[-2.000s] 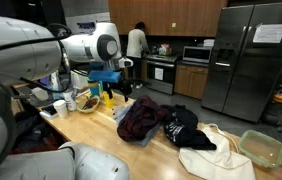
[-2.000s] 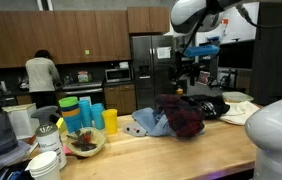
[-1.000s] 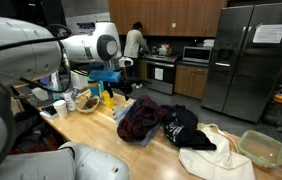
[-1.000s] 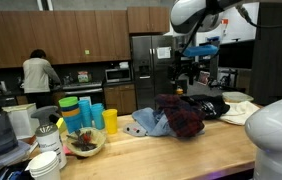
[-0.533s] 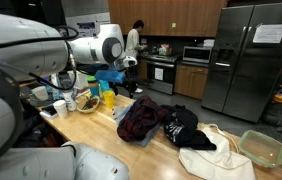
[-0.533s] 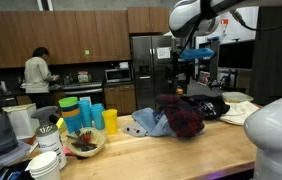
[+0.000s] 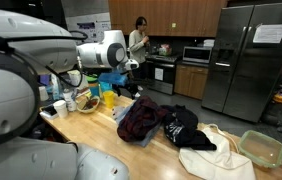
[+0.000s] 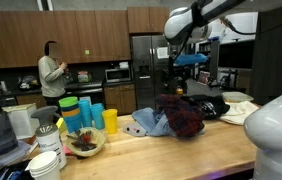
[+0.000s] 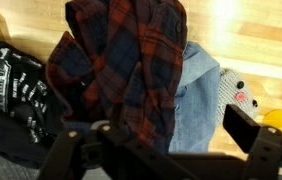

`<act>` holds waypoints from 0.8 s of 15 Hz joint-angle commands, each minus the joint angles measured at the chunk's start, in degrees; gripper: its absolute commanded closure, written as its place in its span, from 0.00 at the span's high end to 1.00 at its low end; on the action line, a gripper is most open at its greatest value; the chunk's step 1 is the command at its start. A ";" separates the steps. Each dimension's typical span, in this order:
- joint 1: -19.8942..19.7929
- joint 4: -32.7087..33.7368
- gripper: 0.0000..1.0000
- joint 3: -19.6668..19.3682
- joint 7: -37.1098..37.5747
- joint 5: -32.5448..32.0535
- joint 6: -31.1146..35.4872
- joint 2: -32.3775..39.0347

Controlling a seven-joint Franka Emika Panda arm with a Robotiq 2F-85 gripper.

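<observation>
A heap of clothes lies on the wooden counter [image 7: 101, 125]. In it are a red and navy plaid shirt [image 9: 121, 70] [image 7: 139, 118] [image 8: 184, 116], a black printed garment [image 9: 11, 90] [image 7: 181, 125] and a light blue denim piece [image 9: 193, 100] [image 8: 146, 124]. My gripper [image 9: 161, 132] [image 7: 131, 88] [image 8: 187, 82] hangs above the heap, over the plaid and denim. It is open and touches nothing. One dark finger [image 9: 249, 128] shows at the right of the wrist view. The other is dim at the left.
A yellow cup [image 8: 110, 121], blue cups [image 8: 87, 112], a food bowl [image 8: 82, 142] and stacked white cups [image 8: 48, 162] stand at one end of the counter. A white bag [image 7: 217, 154] and green container [image 7: 263, 148] lie at the other. A person [image 8: 52, 73] stands in the kitchen behind.
The arm has swung a little, carrying the open gripper sideways above the clothes. The person in the background has turned from the far counter. The clothes have not moved.
</observation>
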 commanded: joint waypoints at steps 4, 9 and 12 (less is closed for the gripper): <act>-0.66 1.68 1.00 1.21 5.11 -1.37 3.60 6.15; -0.83 1.72 1.00 1.50 7.36 -1.82 7.69 9.94; -1.54 1.50 1.00 1.27 9.49 -2.38 10.31 11.30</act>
